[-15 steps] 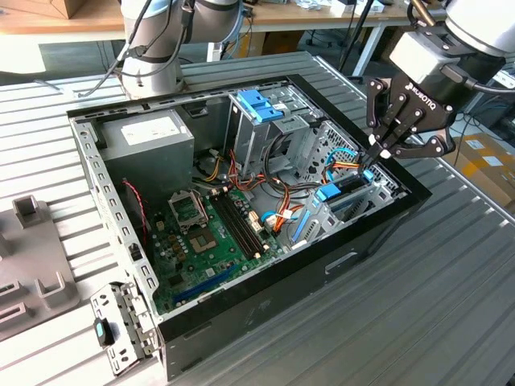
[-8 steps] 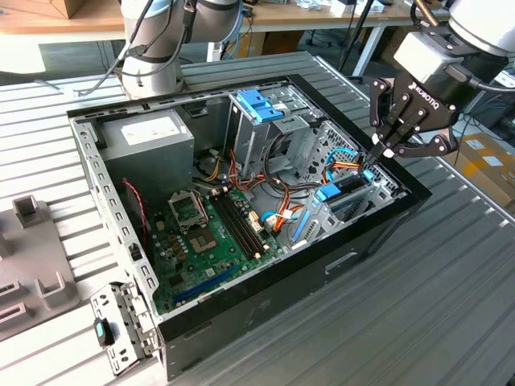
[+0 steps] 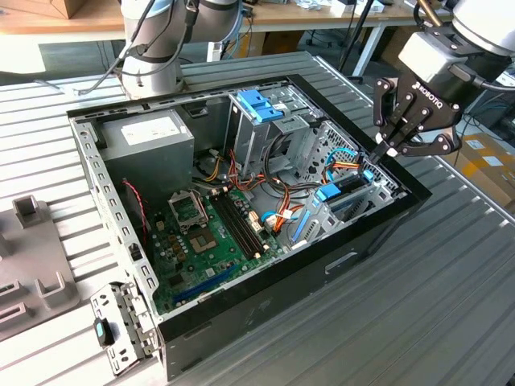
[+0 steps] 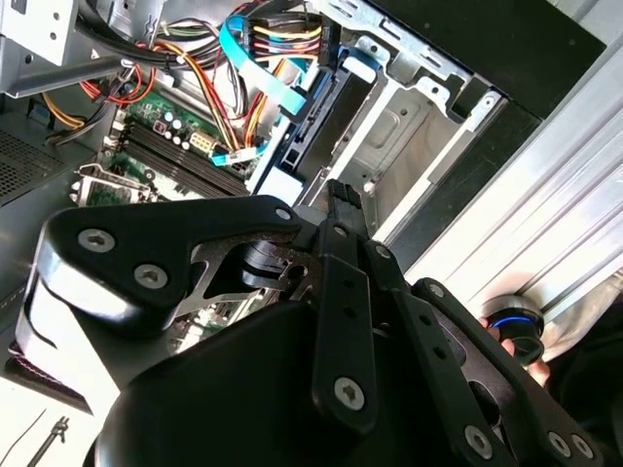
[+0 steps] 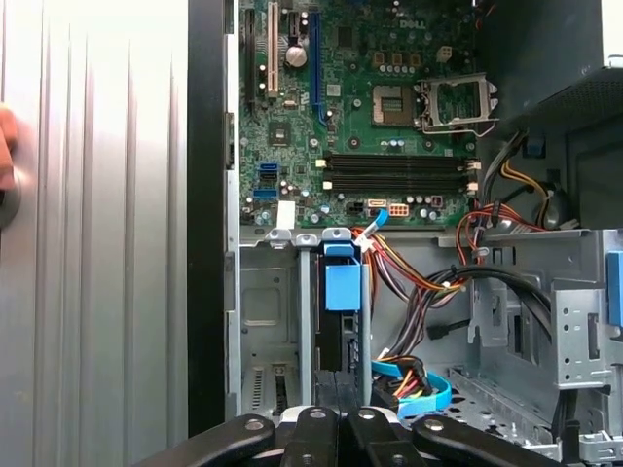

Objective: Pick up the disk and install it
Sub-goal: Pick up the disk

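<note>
fingers (image 3: 389, 135) of the gripper (image 3: 378, 153) are pressed together with nothing between them, tips hanging just above the drive bay at the end of the case (image 3: 362, 241) on the exterior view's right. the disk (image 3: 348, 191) sits on edge in that bay, with its blue rail (image 3: 328, 192) uppermost and cables (image 3: 342, 158) just beside it. in the first wrist view the disk (image 5: 331, 341) stands near the motherboard (image 5: 370, 117).
</note>
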Motion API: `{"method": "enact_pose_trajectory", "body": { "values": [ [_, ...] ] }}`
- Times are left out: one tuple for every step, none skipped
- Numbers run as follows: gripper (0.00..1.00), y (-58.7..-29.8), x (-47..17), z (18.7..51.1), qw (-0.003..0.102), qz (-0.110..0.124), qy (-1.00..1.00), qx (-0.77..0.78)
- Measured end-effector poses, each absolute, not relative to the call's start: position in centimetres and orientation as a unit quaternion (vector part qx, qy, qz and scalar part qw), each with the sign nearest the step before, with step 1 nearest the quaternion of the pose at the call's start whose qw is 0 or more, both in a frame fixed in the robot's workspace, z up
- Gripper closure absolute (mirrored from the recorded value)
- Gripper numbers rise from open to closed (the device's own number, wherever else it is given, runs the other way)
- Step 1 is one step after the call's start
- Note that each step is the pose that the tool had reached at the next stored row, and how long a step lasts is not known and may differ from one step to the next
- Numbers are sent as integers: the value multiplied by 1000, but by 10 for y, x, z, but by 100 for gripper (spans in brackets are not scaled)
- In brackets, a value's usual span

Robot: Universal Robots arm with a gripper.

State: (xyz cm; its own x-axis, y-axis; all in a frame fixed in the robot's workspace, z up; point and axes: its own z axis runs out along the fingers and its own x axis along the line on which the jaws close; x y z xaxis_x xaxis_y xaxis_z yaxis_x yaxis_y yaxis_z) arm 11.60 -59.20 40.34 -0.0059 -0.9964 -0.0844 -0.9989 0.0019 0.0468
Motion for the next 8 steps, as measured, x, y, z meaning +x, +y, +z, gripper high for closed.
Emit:
{"method": "enact_pose_trajectory", "body": {
  "values": [
    [89,-592,117,403,13,46,708,-705],
    [89,-592,119,403,13,46,708,-705],
    [89,-592,119,403,13,46,708,-705],
    [89,-592,120,403,13,46,708,-705],
    [89,-592,121,403,13,46,708,-705],
    [89,-592,122,403,13,46,708,-705],
    [89,-592,123,403,13,46,708,-705],
    [89,-592,124,403,13,46,708,-705]
  ]
}}
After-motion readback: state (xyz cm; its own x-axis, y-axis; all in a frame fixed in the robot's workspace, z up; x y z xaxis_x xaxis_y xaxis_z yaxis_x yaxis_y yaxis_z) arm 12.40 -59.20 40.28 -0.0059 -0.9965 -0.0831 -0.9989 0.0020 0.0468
